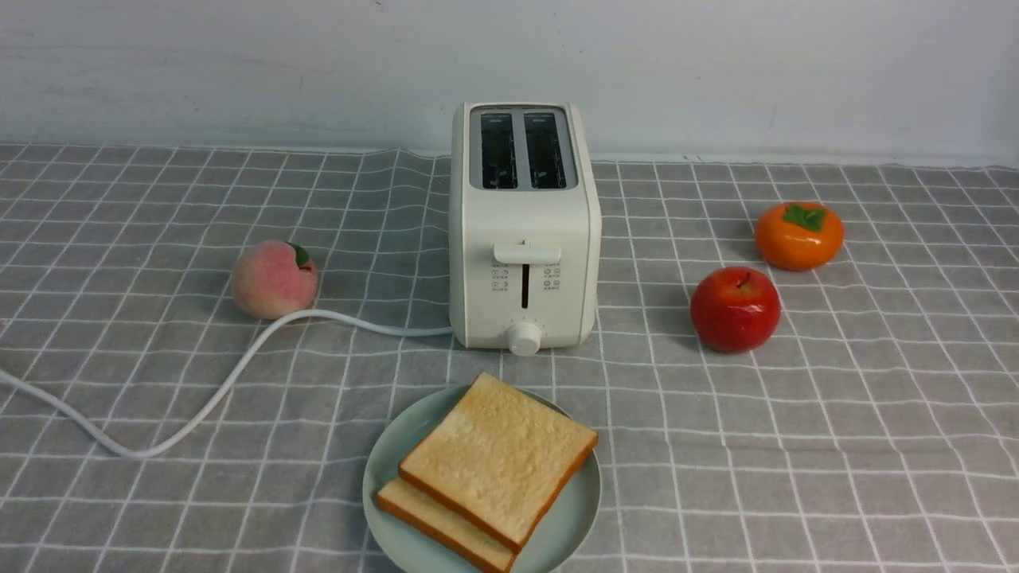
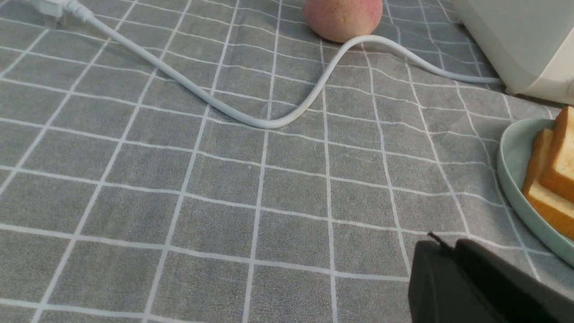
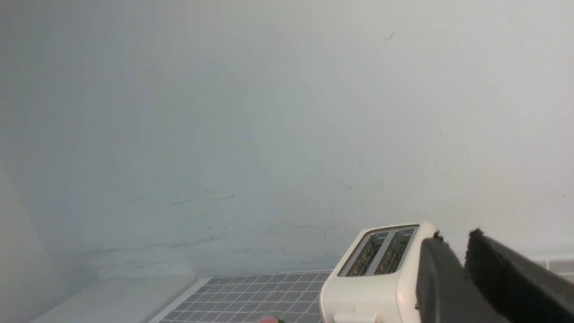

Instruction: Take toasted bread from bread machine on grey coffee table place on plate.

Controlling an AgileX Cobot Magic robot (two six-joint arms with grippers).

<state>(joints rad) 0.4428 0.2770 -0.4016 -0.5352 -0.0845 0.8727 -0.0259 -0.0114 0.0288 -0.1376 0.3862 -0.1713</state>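
Note:
Two slices of toasted bread lie stacked and offset on the plate (image 1: 380, 477) at the near middle, the top slice (image 1: 497, 458) over the lower one (image 1: 434, 521). The bread machine (image 1: 521, 231) stands behind the plate on the grey coffee table (image 1: 796, 446), and both its slots look empty. Neither gripper shows in the front view. In the left wrist view my left gripper (image 2: 448, 244) is shut and empty, low over the cloth beside the plate (image 2: 511, 166) and toast (image 2: 556, 179). In the right wrist view my right gripper (image 3: 454, 237) is raised, narrowly open and empty, near the bread machine (image 3: 367, 287).
The white power cord (image 1: 199, 414) snakes left from the toaster across the cloth and also shows in the left wrist view (image 2: 269, 123). A peach (image 1: 274, 279) sits left of the toaster. A red apple (image 1: 734, 309) and an orange persimmon (image 1: 798, 235) sit to its right. A white wall is behind.

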